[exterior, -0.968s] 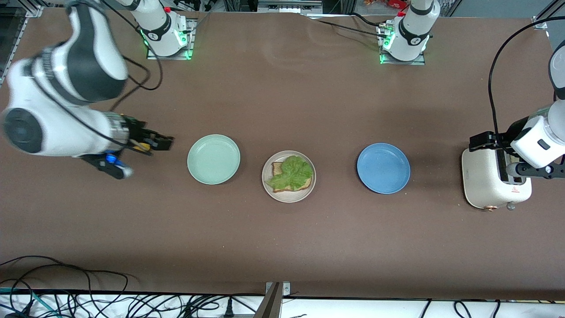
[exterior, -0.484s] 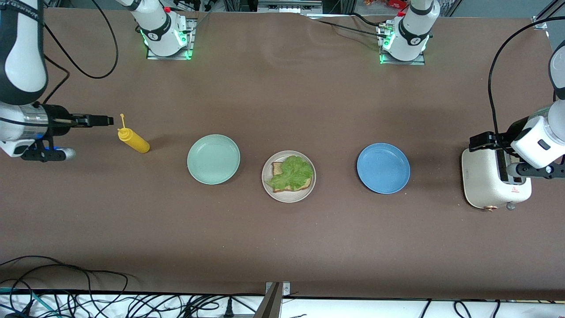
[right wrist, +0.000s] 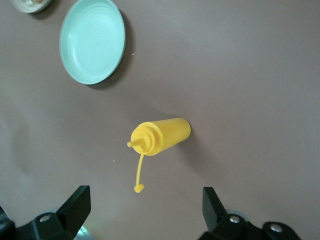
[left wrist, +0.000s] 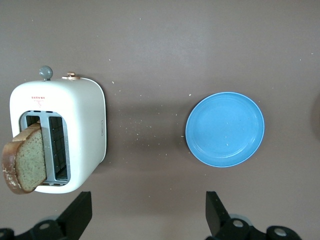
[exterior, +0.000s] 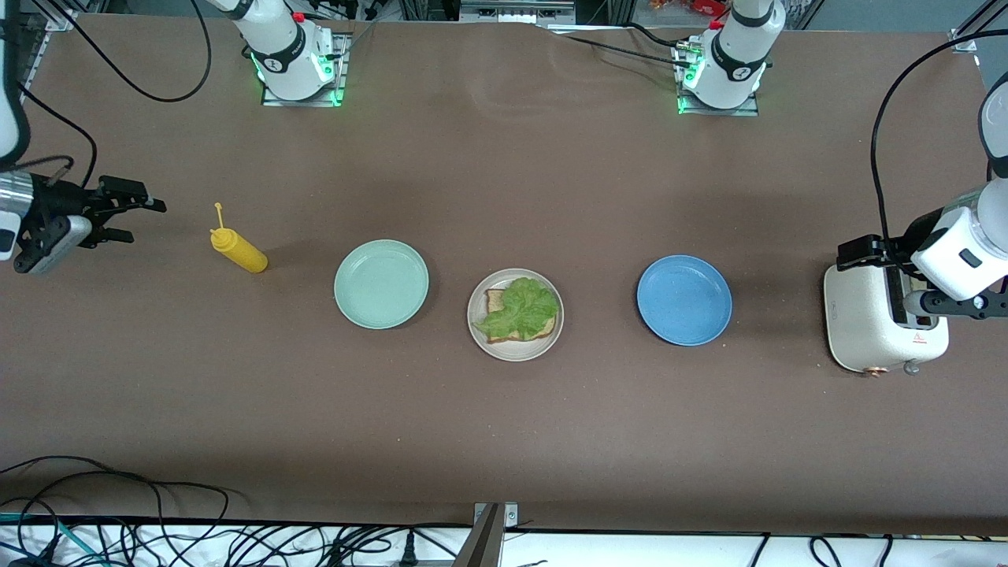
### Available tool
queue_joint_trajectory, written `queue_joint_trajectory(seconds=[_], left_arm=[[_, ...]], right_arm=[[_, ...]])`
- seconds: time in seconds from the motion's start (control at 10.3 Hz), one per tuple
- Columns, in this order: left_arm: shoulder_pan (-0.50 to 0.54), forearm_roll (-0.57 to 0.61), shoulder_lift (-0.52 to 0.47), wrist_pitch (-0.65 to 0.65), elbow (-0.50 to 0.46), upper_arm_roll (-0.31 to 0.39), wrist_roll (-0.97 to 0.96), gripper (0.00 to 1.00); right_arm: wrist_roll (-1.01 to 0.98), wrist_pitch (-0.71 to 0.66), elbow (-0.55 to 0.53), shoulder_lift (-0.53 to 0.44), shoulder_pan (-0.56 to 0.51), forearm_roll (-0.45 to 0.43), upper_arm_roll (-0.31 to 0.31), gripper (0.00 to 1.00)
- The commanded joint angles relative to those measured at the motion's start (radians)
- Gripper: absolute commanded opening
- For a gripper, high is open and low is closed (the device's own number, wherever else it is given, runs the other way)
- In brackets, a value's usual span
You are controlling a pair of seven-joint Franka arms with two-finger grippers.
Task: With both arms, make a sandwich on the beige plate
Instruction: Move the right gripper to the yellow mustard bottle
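Beige plate (exterior: 515, 352) has bottom slice (exterior: 497, 302) plus lettuce (exterior: 521, 308); top slice (left wrist: 22, 161) in toaster (exterior: 865, 327); left tool (left wrist: 148, 215), right tool (right wrist: 145, 208) both open, empty

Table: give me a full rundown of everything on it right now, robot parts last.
Beige plate: one, cream, middle of the table.
Bread slice: one, tan with brown crust, on the beige plate.
Lettuce leaf: one, green, on that slice.
Green plate: one, mint, beside the beige plate toward the right arm's end.
Blue plate: one, blue, toward the left arm's end.
Mustard bottle: one, yellow, lying beside the green plate.
Toaster: one, cream, at the left arm's end.
Second bread slice: one, tan, sticking out of a toaster slot.
Right gripper: black, open, beside the bottle.
Left gripper: black, open, over the toaster.
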Motion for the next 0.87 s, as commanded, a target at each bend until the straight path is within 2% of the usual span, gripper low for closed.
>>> queue_joint_trajectory(seconds=[0.0,0.29,0.48,0.77], left_arm=[[0.001,0.031,-0.007,-0.004,-0.004,-0.006,-0.007,1.00],[0.001,0.031,-0.009,-0.006,-0.005,-0.006,-0.008,1.00],[0.001,0.031,-0.007,-0.006,-0.005,-0.006,-0.007,1.00],[0.001,0.031,-0.007,-0.006,-0.005,-0.006,-0.007,1.00]], right_arm=[[-0.351,0.038,-0.120,-0.032,-0.008,0.135,-0.047,0.99],[-0.752,0.064,-0.209,-0.012,-0.055,0.267,-0.047,0.99],[-0.957,0.064,-0.252,0.032,-0.097,0.347,-0.047,0.99],[-1.221,0.049,-0.258,0.142,-0.131,0.481,-0.045,0.99]])
